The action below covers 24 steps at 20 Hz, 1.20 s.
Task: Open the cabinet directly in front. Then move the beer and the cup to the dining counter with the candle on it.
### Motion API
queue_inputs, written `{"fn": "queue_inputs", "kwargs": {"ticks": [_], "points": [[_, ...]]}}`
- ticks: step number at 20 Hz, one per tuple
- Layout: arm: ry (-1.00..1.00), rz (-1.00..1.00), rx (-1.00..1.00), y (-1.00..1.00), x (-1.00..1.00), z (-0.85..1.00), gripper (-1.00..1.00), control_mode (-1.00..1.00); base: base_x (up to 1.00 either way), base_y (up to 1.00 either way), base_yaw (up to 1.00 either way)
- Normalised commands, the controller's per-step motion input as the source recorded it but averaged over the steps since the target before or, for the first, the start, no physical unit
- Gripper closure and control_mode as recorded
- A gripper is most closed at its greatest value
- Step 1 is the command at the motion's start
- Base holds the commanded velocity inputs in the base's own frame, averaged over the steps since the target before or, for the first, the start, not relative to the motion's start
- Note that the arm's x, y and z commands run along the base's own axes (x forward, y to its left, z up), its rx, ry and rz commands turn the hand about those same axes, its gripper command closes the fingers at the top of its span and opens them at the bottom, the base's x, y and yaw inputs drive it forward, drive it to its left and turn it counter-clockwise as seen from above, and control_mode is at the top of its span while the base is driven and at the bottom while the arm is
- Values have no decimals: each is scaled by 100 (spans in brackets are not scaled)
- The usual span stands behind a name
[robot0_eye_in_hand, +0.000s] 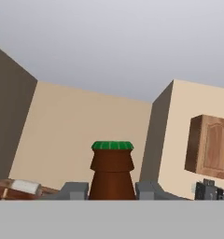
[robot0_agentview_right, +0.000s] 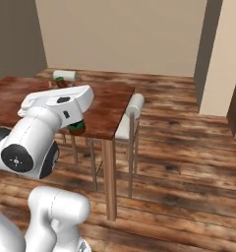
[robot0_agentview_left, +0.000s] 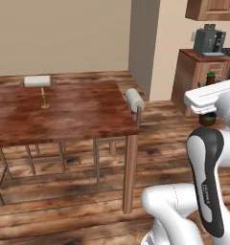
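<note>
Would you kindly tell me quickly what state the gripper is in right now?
Gripper: closed on the beer, one finger on each side of the bottle.

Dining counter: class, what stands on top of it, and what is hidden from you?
On the dining counter stands one candle in its brass holder. In the right base view the arm, carrying the beer in its tool, covers part of the top.
</note>
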Motion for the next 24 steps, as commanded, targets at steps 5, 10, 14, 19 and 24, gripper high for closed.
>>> {"fn": "queue_inputs", "kwargs": {"ticks": [5, 10, 14, 19, 24], "points": [[0, 0, 0, 0, 0, 0, 100, 100, 0, 31, 0], [0, 0, 0, 0, 0, 0, 100, 100, -2, 100, -5], [0, 0, 0, 0, 0, 0, 100, 100, 0, 100, -10], [0, 0, 0, 0, 0, 0, 100, 100, 0, 100, -12], [0, 0, 0, 0, 0, 0, 100, 100, 3, 100, -15]]}}
